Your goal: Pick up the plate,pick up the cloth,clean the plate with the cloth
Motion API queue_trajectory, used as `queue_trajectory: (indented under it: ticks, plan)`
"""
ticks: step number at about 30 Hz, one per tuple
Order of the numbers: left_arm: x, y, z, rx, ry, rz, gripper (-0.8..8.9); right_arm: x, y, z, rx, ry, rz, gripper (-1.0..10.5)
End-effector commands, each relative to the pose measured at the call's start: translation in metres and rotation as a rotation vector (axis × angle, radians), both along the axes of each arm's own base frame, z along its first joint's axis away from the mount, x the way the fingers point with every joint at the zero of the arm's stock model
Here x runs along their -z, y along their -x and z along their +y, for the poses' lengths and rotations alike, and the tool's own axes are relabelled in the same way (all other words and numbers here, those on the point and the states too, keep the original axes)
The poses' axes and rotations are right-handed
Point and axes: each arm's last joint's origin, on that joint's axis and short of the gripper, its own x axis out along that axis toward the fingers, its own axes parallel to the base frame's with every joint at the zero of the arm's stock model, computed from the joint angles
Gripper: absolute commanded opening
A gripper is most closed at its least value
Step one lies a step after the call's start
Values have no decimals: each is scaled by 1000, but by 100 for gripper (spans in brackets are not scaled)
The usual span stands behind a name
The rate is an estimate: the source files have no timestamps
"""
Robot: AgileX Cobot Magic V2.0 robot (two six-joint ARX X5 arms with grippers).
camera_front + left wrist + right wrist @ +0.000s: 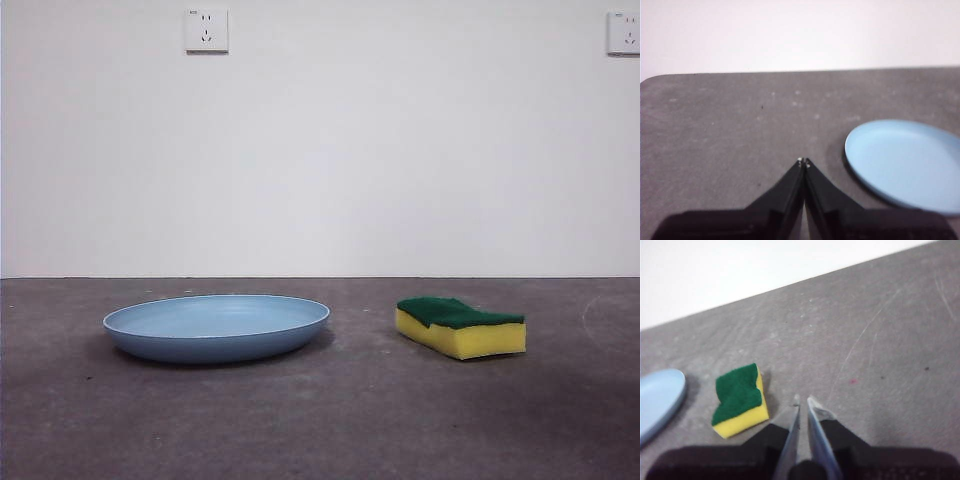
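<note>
Light-blue plate (pixel 216 326): you have it lying flat on the grey table (pixel 320 430), right side up, nothing in it. In the front view it sits toward the table's left half, set back from the near edge and short of the far edge where the white wall (pixel 320 160) begins.
Sponge (pixel 460 326): this stands in for the cloth — yellow foam with a dark green scouring top and wavy sides, green face up. It rests flat on the table beside the plate, apart from it, with bare grey surface between the two.
Left gripper (pixel 803 162): you see its two black jaws pressed together at the tips, clenched on nothing. It hangs over bare table, and the plate (pixel 905 165) lies near it, off to one side, not touching.
Right gripper (pixel 803 401): its jaws stand nearly together, only a thin slit between the tips, and nothing is held. The sponge (pixel 740 394) lies just beside it on the table, untouched; the plate's rim (pixel 660 400) shows to the left of the sponge.
Front view: neither arm shows in it — both wait out of frame.
Wall: two white sockets, one (pixel 206 30) above the plate and one (pixel 624 33) at the far right.
Table: dull grey, scuffed, with faint scratches.
</note>
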Motion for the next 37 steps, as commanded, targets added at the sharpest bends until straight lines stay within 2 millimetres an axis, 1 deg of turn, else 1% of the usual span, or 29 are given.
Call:
queue_trajectory:
  ticks: [1, 4, 5, 7, 11, 14, 16, 21, 22, 23, 25, 26, 28, 29, 30, 33, 34, 35, 37]
  plan:
    - [3, -1, 0, -15, 97, 11, -6, 1, -1, 0, 25, -116, 1, 30]
    - [4, 0, 1, -34, 160, 40, -6, -11, 0, 0, 22, -144, -45, 21]
    - [2, 1, 1, -35, 182, 53, -6, -18, 1, 0, 21, -149, -58, -21]
    - [-3, 3, 1, -37, 203, 79, -6, -31, 4, 0, 25, -174, -76, -18]
    - [-25, 7, 1, -50, 203, 130, -6, -63, 7, -1, 23, -187, -101, -18]
    - [-43, 5, 1, -55, 200, 185, -6, -89, 4, 0, 24, -177, -72, -17]
    - [-55, 0, 1, -47, 199, 216, -6, -107, -2, 0, 13, -128, -31, -17]
    - [-88, -21, -3, 45, 176, 318, -6, -145, -28, 5, -131, -28, 97, -16]
    - [-94, -26, -3, 62, 166, 336, -6, -149, -32, 6, -147, -16, 120, -16]
    - [-101, -33, -4, 82, 154, 358, -5, -156, -41, 6, -168, 15, 162, -16]
    - [-109, -43, -4, 82, 145, 390, -4, -161, -53, 7, -185, 47, 219, -5]
    - [-114, -50, -5, 85, 133, 406, -2, -164, -62, 8, -208, 63, 265, 35]
    - [-120, -60, -5, 85, 128, 434, 1, -166, -74, 9, -220, 71, 331, 123]
    - [-123, -65, -5, 85, 129, 450, 8, -166, -81, 9, -221, 68, 374, 210]
    - [-125, -69, -5, 88, 130, 460, 36, -165, -85, 9, -221, 67, 401, 286]
    - [-130, -78, -6, 118, 153, 483, 222, -160, -97, 10, -221, 63, 464, 576]
    - [-131, -81, -7, 125, 165, 487, 260, -157, -99, 10, -222, 62, 480, 633]
    - [-132, -83, -7, 120, 178, 493, 274, -154, -101, 10, -222, 61, 501, 660]
    - [-131, -86, -7, 117, 186, 502, 299, -151, -103, 10, -224, 59, 532, 661]
